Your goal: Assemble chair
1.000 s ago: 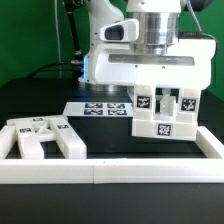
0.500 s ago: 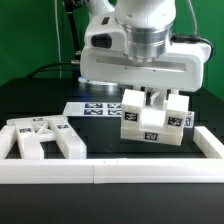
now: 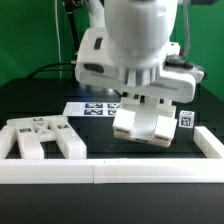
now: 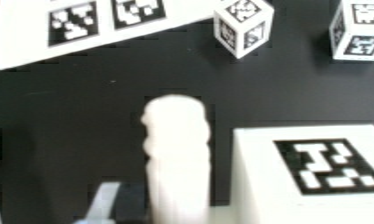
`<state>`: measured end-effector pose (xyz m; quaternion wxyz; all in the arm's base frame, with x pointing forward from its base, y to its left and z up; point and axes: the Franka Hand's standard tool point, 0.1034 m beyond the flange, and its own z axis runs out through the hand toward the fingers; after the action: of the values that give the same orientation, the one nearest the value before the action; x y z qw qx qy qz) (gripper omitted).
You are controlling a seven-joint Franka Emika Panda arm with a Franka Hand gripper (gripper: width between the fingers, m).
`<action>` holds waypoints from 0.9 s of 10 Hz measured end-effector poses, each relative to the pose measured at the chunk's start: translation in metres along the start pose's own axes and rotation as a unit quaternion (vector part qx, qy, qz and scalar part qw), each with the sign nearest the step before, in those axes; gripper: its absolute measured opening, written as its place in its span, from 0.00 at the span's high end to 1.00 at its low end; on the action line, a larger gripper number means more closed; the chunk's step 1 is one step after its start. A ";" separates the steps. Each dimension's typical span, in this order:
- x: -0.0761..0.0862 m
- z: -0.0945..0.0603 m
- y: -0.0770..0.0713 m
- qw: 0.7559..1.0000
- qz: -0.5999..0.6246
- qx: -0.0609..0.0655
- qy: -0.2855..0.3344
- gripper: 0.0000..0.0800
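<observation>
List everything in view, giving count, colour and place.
tilted chair piece: one, white with black-and-white tags, under the arm, exterior view's right of centre
loose chair parts: one cluster, white, tagged, exterior view's left, inside the rails
marker board: one, white with black tags, flat on the table behind the parts
border rails: at least two, plain white, along the near edge and the exterior view's right side
table: one, black
robot arm: one, white, over the tilted chair piece
jaws: one white finger clear in the wrist view; open or shut unclear
</observation>
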<state>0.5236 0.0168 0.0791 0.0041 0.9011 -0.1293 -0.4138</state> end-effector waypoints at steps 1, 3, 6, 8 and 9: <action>-0.003 0.001 0.005 0.999 0.003 -0.001 -0.035 0.68; -0.002 0.006 0.012 0.995 0.012 -0.005 -0.095 0.68; -0.003 0.011 0.021 0.983 0.015 -0.018 -0.180 0.68; -0.004 0.010 0.020 0.987 0.014 -0.014 -0.160 0.58; -0.003 0.012 0.021 0.986 0.015 -0.013 -0.163 0.36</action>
<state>0.5082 -0.0020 0.0761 0.0013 0.8197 -0.1360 -0.5564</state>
